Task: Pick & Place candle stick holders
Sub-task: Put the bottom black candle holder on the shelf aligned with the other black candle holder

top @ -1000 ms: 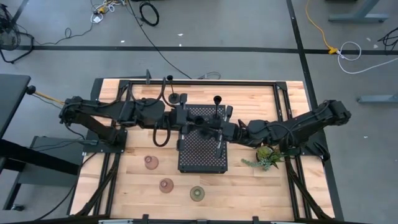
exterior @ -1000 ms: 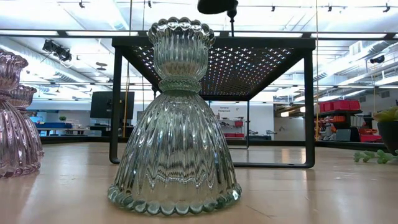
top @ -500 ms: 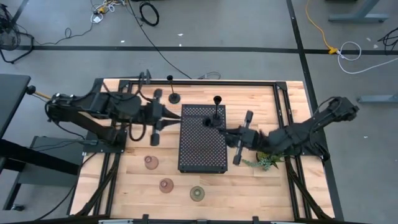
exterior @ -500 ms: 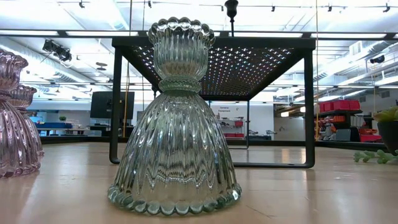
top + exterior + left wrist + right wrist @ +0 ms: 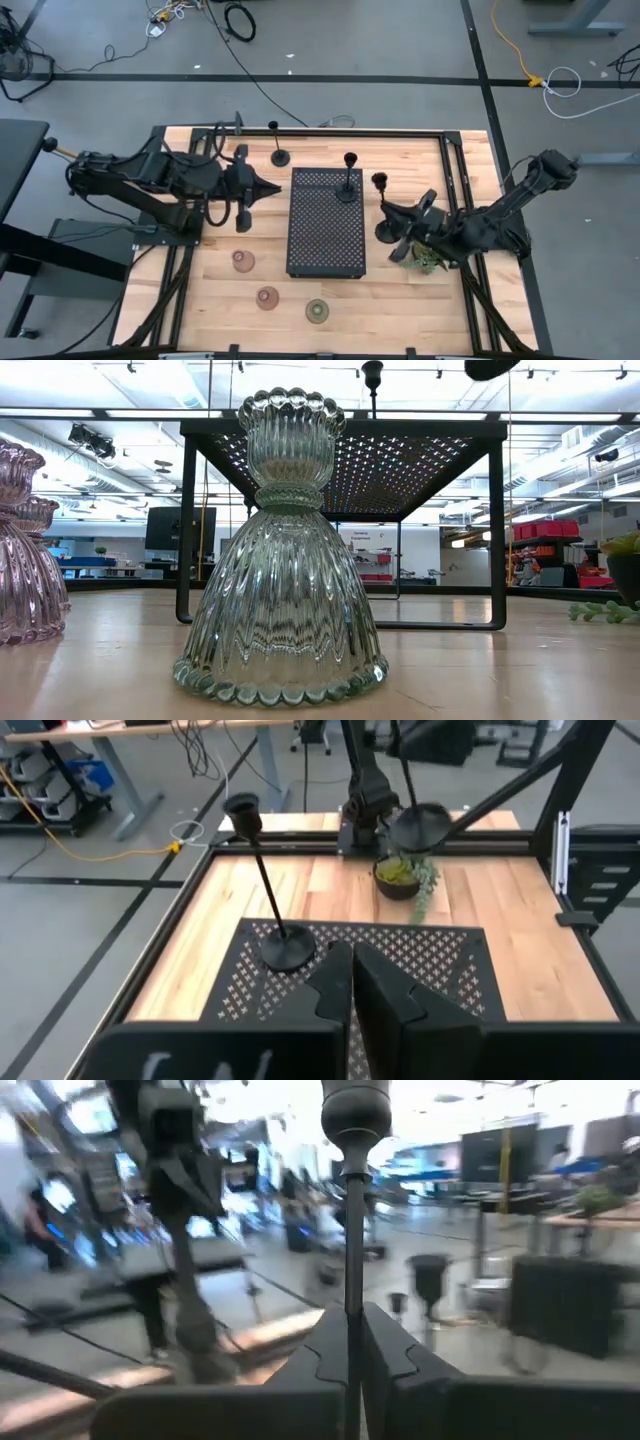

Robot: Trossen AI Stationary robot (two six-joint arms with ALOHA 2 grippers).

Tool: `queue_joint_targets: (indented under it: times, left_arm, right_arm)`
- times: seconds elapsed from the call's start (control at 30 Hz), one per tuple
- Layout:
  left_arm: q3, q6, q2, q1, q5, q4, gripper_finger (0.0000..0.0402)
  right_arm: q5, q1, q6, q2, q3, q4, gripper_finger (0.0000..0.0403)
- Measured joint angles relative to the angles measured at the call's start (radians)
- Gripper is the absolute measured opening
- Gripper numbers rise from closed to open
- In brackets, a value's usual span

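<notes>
One black candle stick holder stands on its round base on the black perforated tray. Another stands on the table beyond the tray's far left corner. My right gripper is shut on a third, held in the air off the tray's right side; its base shows at the top of the low view. My left gripper is shut and empty, left of the tray. Two pinkish glass cups and a green one stand on the near table. My right gripper pinches the holder's thin stem between its two fingers. The fingers come level from the table's right side and lie across the stem. The holder is lifted clear, roughly upright, its knob top above the fingers and its base below them.
A small green plant in a dark pot sits on the table under my right arm. The tray stands on legs above the table. A black frame rail runs along the far edge.
My right gripper has gone from over the tray toward the table's right edge, carrying the holder clear of the tray. My left gripper has drawn back from the tray's far left part toward the table's left edge. The holder on the tray has stayed put.
</notes>
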Motion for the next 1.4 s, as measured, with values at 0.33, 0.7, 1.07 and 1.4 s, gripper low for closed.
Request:
queue_joint_targets:
  times: [0.33, 0.7, 1.07, 1.4]
  left_arm:
    - [-0.027, 0.027, 0.000, 0.000, -0.007, 0.051, 0.0016]
    - [-0.027, 0.029, 0.000, 0.001, -0.007, 0.053, 0.0016]
    - [-0.027, 0.039, 0.000, 0.001, -0.007, 0.052, 0.0016]
    - [-0.027, 0.038, 0.000, 0.000, -0.007, 0.052, 0.0016]
  right_arm:
    - [-0.236, -0.134, -0.131, 0.061, -0.284, 0.603, 0.0000]
    - [-0.520, -0.282, -0.070, 0.236, -0.199, 0.572, 0.0000]
    - [-0.645, -0.345, -0.081, 0.387, -0.194, 0.712, 0.0000]
    - [-0.675, -0.389, -0.049, 0.465, -0.193, 0.760, 0.0000]
